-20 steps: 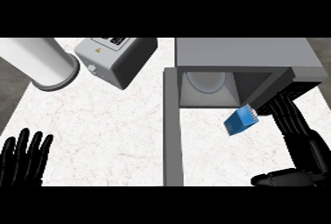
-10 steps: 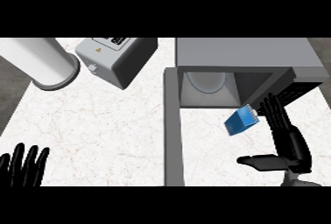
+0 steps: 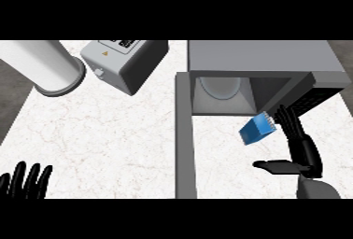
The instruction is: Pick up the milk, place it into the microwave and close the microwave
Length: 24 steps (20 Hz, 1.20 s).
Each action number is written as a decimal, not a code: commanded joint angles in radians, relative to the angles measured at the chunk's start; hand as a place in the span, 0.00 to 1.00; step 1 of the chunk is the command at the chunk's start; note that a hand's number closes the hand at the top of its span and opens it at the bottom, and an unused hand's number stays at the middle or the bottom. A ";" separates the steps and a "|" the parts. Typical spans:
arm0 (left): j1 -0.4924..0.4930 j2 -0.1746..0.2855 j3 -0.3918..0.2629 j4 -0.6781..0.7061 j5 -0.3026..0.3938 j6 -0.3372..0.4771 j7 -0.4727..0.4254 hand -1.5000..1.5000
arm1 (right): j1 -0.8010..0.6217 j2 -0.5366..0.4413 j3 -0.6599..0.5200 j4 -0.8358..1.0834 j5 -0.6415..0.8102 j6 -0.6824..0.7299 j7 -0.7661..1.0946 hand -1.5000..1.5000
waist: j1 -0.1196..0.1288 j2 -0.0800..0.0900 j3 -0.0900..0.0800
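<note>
In the head view, you are looking down at the milk (image 3: pixel 257 129), a blue carton sitting tilted just outside the mouth of the microwave (image 3: pixel 262 56), toward its right side and not yet inside. Your right hand (image 3: pixel 303 151) is reaching up from the lower edge with its fingers (image 3: pixel 289 126) lying straight and close together, their tips just beside the carton's upper right corner, while the thumb (image 3: pixel 272 165) is sticking out to the left, well apart from the carton. Nothing is curling round the milk, and you cannot tell whether it is being carried, nudged or resting on the counter (image 3: pixel 103 140). That is the main risk: with no pinch on it, the tilted carton is likely to tip or slide away as you push. It may also catch on the opening's lower lip or right wall, or topple on the plate (image 3: pixel 221 86) inside. The door (image 3: pixel 183 140) is standing open to the left, so a carton left partway in would be blocking it. Your left hand (image 3: pixel 24 179) is resting spread at the lower left corner, fingers up.
</note>
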 commanded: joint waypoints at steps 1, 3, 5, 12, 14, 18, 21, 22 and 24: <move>-0.054 0.002 0.030 0.022 0.023 0.018 0.037 0.00 | -0.083 -0.062 -0.054 0.228 0.004 0.028 -0.135 0.00 | 0.000 0.004 0.002; -0.019 -0.007 -0.030 -0.016 -0.013 0.039 0.021 0.00 | -0.124 -0.012 -0.017 0.271 0.045 -0.032 -0.140 0.00 | 0.002 0.003 0.002; -0.013 -0.007 -0.012 0.052 -0.041 -0.014 -0.046 0.00 | -0.096 -0.007 -0.007 0.303 0.066 -0.037 -0.225 0.00 | 0.001 0.003 0.002; 0.007 -0.007 -0.010 0.010 -0.013 0.001 -0.003 0.00 | -0.222 -0.047 -0.051 0.599 0.084 -0.053 -0.398 0.00 | 0.008 0.006 0.003; 0.026 0.004 0.024 0.026 0.031 -0.037 -0.042 0.00 | -0.240 -0.085 -0.051 0.634 0.089 -0.024 -0.425 0.00 | 0.006 0.005 0.002; 0.056 -0.007 -0.044 -0.002 -0.040 0.024 -0.061 0.00 | -0.277 -0.058 -0.051 0.668 0.081 -0.033 -0.448 0.00 | 0.006 0.004 0.002; 0.033 0.009 0.017 0.040 0.015 -0.029 -0.058 0.00 | -0.265 -0.029 -0.023 0.698 0.110 -0.037 -0.517 0.00 | 0.005 0.005 0.002; 0.034 0.013 0.006 0.020 0.019 -0.024 -0.016 0.00 | -0.285 -0.024 -0.023 0.704 0.108 -0.042 -0.492 0.00 | 0.004 0.005 0.002; -0.005 0.044 0.067 0.058 0.083 -0.051 -0.035 0.00 | -0.344 -0.085 -0.042 0.735 0.094 0.016 -0.462 0.00 | 0.008 0.006 0.002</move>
